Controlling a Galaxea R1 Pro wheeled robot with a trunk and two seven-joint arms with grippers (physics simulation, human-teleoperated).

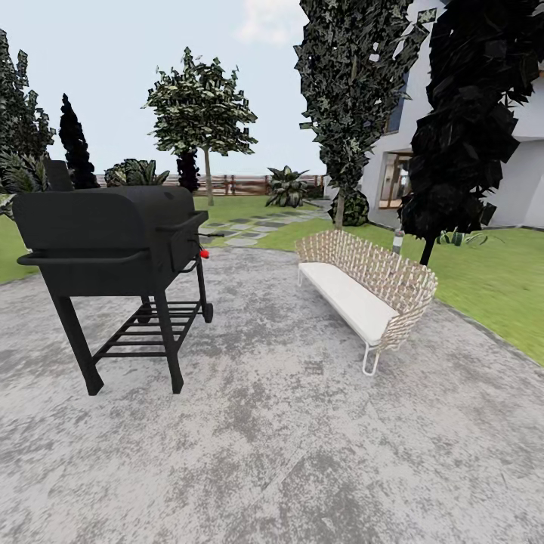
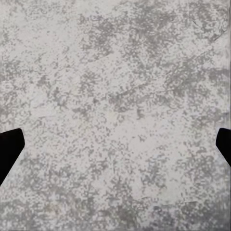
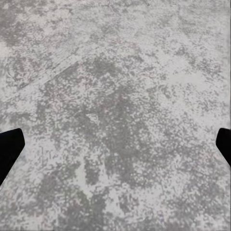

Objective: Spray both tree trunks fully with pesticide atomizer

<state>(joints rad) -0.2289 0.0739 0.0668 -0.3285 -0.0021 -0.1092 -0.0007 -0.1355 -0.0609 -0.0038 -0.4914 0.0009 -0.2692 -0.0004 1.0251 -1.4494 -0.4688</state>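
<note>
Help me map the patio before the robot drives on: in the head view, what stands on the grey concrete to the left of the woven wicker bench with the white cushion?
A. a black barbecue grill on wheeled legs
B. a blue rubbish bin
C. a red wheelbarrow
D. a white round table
A: the black barbecue grill stands on the grey concrete left of the wicker bench.

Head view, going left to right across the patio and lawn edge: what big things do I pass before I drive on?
Black grill → pale-trunk tree far back on the lawn → wicker bench with a white cushion → dark, near-black tree beside the house.
</note>
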